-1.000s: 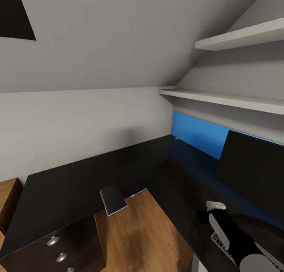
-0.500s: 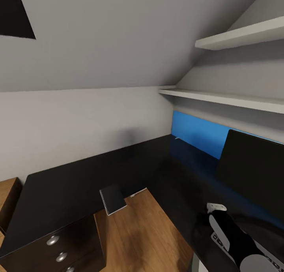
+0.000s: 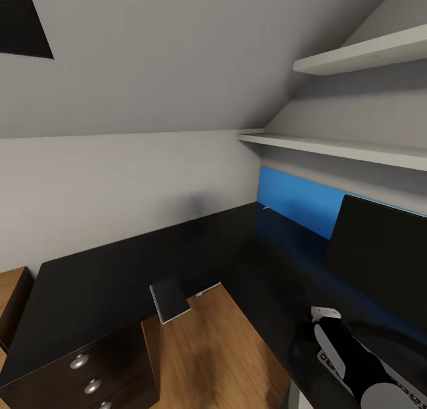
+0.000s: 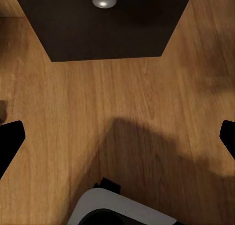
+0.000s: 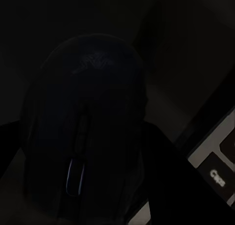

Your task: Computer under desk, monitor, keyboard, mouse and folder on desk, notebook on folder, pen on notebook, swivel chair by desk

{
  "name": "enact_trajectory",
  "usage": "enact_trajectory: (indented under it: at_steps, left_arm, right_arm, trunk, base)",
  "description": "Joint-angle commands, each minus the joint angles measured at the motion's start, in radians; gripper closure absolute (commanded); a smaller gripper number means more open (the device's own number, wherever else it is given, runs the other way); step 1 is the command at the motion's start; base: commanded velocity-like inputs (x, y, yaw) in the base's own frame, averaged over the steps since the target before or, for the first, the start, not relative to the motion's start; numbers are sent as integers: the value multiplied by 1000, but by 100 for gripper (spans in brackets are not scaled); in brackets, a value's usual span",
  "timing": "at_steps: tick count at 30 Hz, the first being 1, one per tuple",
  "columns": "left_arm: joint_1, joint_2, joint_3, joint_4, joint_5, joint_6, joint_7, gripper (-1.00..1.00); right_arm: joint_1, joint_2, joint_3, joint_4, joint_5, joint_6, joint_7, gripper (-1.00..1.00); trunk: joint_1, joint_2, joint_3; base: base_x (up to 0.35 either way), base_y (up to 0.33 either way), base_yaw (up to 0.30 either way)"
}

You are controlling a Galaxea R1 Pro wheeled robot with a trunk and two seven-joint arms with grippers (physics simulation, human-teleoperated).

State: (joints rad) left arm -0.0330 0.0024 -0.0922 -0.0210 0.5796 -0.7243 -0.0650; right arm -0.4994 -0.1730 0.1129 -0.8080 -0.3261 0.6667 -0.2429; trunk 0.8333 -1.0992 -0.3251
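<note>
The right arm reaches over the near right part of the glossy black counter (image 3: 118, 272), its gripper (image 3: 323, 315) low over the surface just left of the keyboard (image 3: 332, 364), whose pale edge and black keys peek out beside the arm. In the right wrist view the black mouse (image 5: 85, 132) sits directly between the dark fingers (image 5: 10, 142), its scroll wheel a faint glint, with a corner of the keyboard and a "Caps" key close beside it. The picture is too dark to tell whether the fingers press on the mouse or merely flank it — I cannot tell how far that gripper is closed.

The monitor (image 3: 379, 260) stands on the counter at the right, its black screen in front of the blue wall panel (image 3: 296, 204). The dark grey notebook (image 3: 171, 299) lies at the inner corner of the L-shaped counter, overhanging the edge above the wooden floor (image 3: 207, 349). A thin pale pen (image 3: 268, 208) rests far back near the blue panel. The drawer unit (image 3: 89, 373) with round silver knobs sits below the counter's left wing.

The left wrist view looks down on wooden floor and the drawer unit's dark front with one knob (image 4: 104, 0); the left gripper (image 4: 117, 137) is spread wide — its black fingertips (image 4: 10, 142) stand at opposite edges of the picture with nothing between them.
</note>
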Motion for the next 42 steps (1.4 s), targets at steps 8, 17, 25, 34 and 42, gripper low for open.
enact_trajectory:
  at_steps: [8,17,25,34,42]
  left_arm:
    - [-1,0,-8,1,11,-3,-6,-100]
    - [-1,1,-6,1,11,-3,-6,-100]
    - [-1,1,-6,1,11,-4,-6,-100]
    - [-1,1,-6,1,11,-4,-6,-100]
    - [-1,1,-6,1,12,-4,-6,-100]
  right_arm:
    - [-1,-2,5,-2,-13,2,-12,100]
    - [-1,-2,5,-2,-11,2,-12,100]
    - [-1,-2,5,-2,-11,2,-12,100]
    - [-1,-2,5,-2,-11,2,-12,100]
    - [-1,-2,5,-2,-11,2,-12,100]
  trunk:
    - [19,-36,-17]
    - [23,-43,-20]
    - [35,-64,-29]
    - [35,-64,-29]
    - [35,-64,-29]
  base:
    - [0,0,0]
    - [0,0,0]
    - [0,0,0]
    - [0,0,0]
    - [0,0,0]
